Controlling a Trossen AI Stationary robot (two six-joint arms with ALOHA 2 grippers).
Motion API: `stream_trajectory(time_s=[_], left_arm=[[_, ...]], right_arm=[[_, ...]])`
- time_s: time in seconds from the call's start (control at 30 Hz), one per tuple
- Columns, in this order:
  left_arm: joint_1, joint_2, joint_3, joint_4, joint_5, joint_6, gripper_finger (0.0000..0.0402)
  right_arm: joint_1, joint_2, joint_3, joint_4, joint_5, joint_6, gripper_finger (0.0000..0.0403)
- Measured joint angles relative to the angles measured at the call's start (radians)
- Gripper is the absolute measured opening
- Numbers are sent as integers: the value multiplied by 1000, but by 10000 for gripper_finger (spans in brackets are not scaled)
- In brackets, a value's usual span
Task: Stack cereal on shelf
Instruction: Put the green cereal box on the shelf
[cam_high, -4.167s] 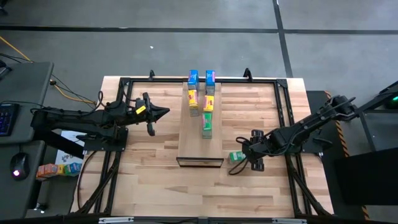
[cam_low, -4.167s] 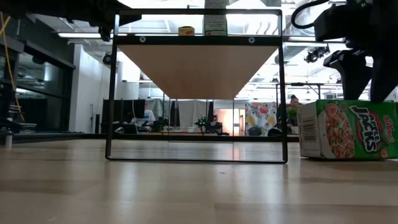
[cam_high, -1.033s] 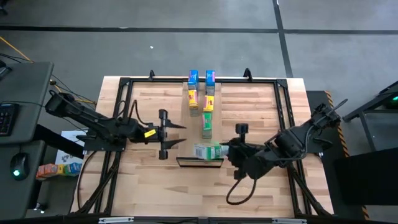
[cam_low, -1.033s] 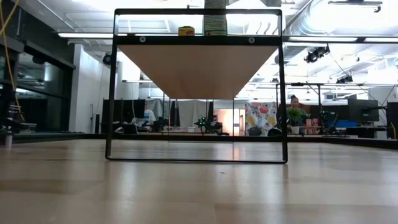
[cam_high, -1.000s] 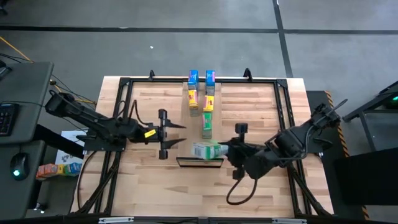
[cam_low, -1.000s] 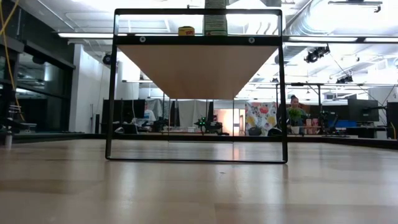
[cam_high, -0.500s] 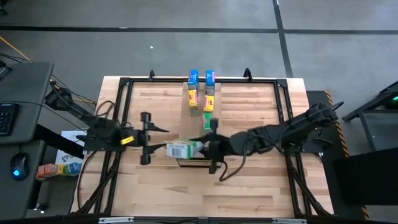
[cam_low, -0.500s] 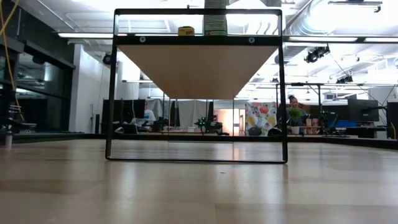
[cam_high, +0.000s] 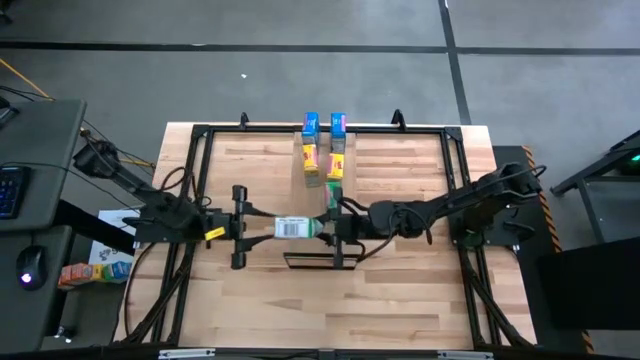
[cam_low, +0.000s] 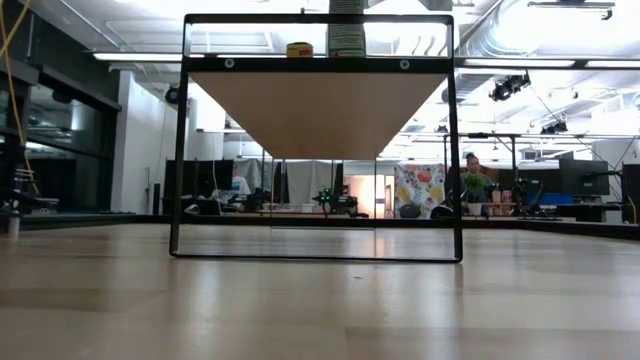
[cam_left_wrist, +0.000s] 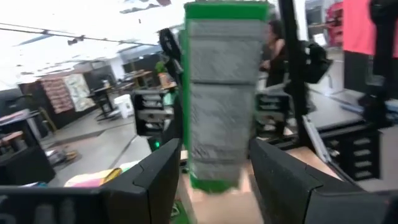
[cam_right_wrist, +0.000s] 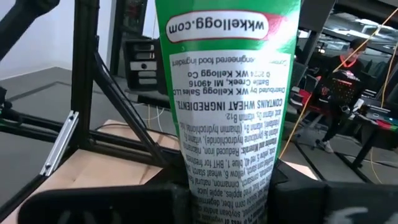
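Above the shelf's (cam_high: 321, 222) front end, the right end effector (cam_high: 330, 228) grips a green box (cam_high: 296, 228) between the left end effector's (cam_high: 243, 228) unclenched fingers; releasing early risks dropping it.

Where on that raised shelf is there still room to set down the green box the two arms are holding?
The near end of the shelf looks bare, between the green box standing on it and the dark front edge. The far end is crowded with blue boxes and yellow boxes. The held box hangs between the left gripper and right gripper.
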Motion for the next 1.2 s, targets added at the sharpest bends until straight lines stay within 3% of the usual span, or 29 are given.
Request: stream_trajectory(time_s=[0.2, 0.37, 0.77, 1.0, 1.1, 1.2], left_arm=[[49, 77, 0, 89, 8, -1, 188], [68, 113, 0, 108, 108, -1, 188], [42, 87, 1, 36, 179, -3, 188], [56, 102, 1, 52, 255, -32, 188], [72, 126, 0, 92, 250, -1, 188], [80, 136, 0, 125, 173, 33, 188]], right_arm=[[3, -1, -62, 50, 21, 3, 61], [5, -2, -90, 86, 9, -1, 61], [3, 1, -88, 82, -26, -10, 61], [-3, 0, -87, 94, 16, 4, 61], [-6, 0, -87, 101, 12, 6, 61], [-9, -3, -86, 105, 26, 10, 61]])
